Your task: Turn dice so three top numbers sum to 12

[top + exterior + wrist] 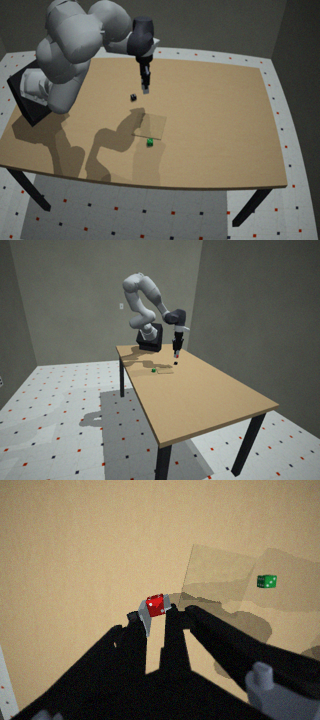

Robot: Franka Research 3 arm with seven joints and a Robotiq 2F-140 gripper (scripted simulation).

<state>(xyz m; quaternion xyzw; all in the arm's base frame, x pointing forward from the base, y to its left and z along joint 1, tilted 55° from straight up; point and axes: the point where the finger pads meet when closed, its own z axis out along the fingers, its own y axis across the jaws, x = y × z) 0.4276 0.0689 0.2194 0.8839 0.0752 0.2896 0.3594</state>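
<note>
Red Die Raised in the Claw; All Three Dice Off the Mat

Nearest part: the long rectangular desk (206, 116) (201, 395) (75, 555) with a wood-coloured top and black legs. Farther along, a thin, square, translucent mat (152, 126) (164, 370) (215, 575) lies flat on it. A green cubic die with white pips (150, 142) (153, 370) (267, 581) rests on the desk just beside one edge of the mat. Beyond the mat, a black cubic die (133, 97) (175, 363) also rests on the desk. The black two-finger claw (145, 90) (176, 355) (157, 605) points downward, its grey pads pinching a red cubic die with white pips (177, 356) (155, 606) above the desk. Farthest: the jointed light-grey arm (77, 38) (149, 289) on its black block-shaped base (32, 118) (159, 335). The top number of each die is too small to verify.
</note>
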